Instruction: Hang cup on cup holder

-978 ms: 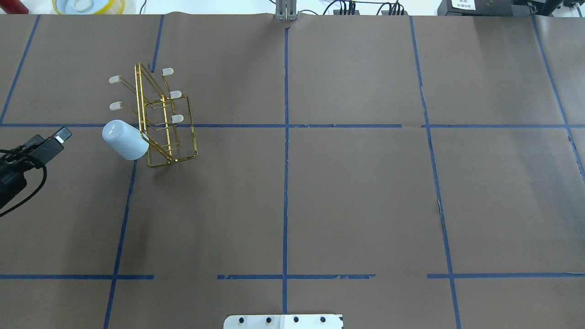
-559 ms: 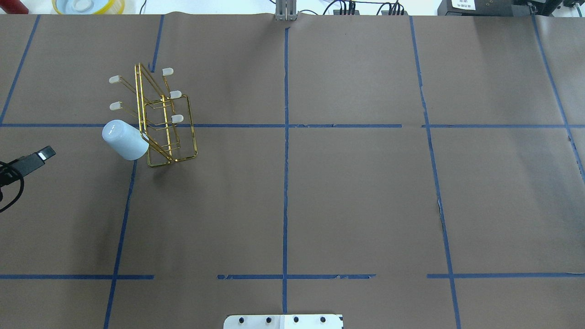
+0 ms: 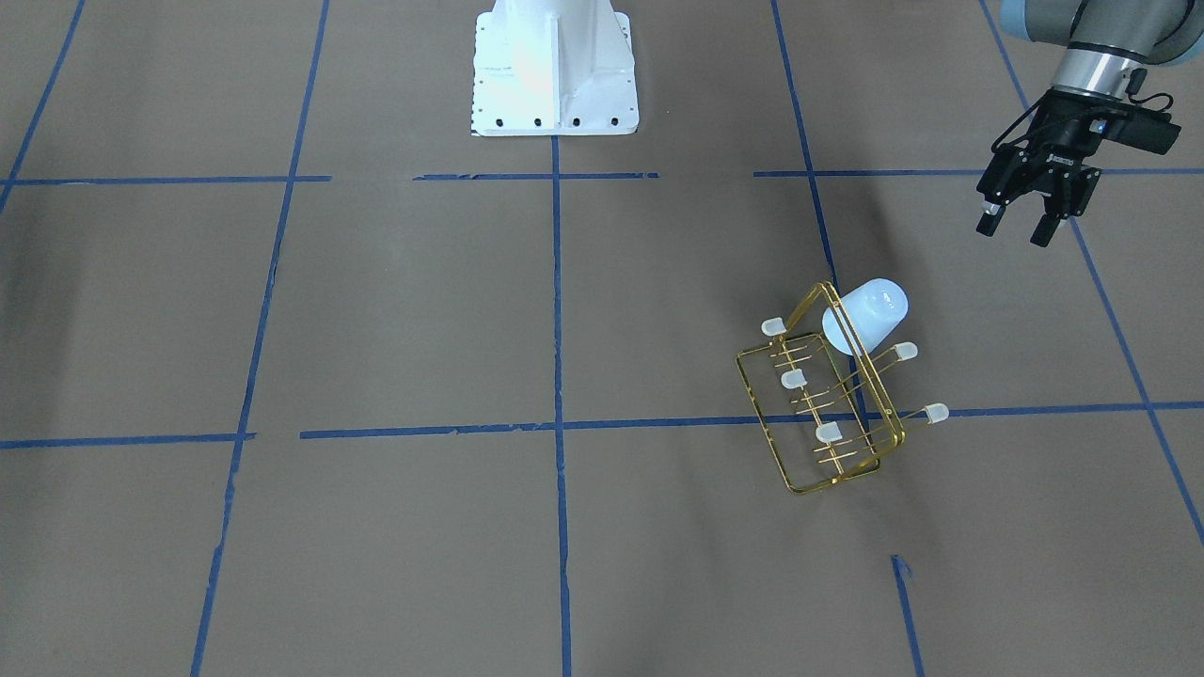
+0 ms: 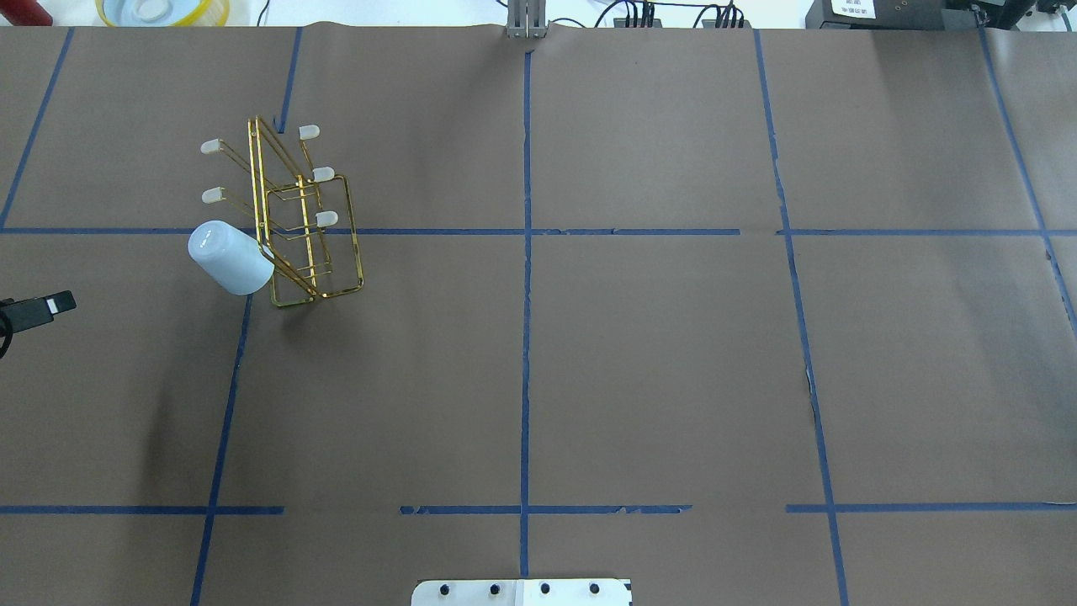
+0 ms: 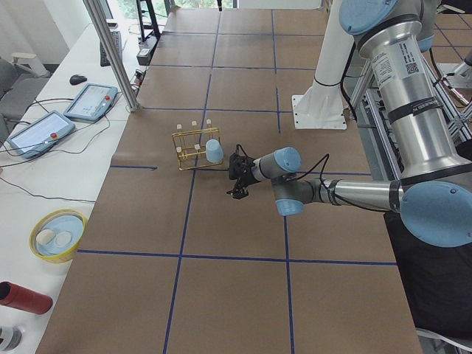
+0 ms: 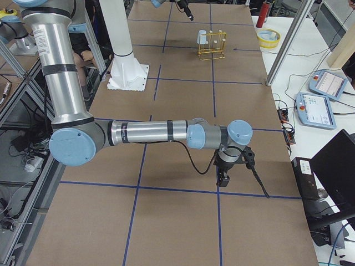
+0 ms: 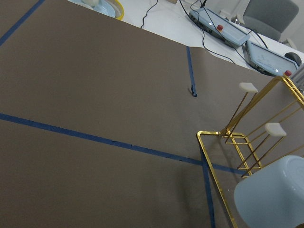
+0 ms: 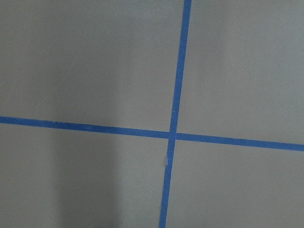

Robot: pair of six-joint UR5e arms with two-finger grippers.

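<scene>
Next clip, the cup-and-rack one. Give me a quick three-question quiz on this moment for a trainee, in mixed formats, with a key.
1. True or false: the left gripper is shut on the cup.
2. Where is the cup? A) lying on the table, apart from the rack; B) hung over a prong of the cup holder, at the end nearer the robot; C) standing upright beside the robot's base.
3. How many capped prongs of the cup holder stand bare?

Key
1. False: its jaws are open and empty, off to the side of the cup holder.
2. B.
3. Five.
</scene>
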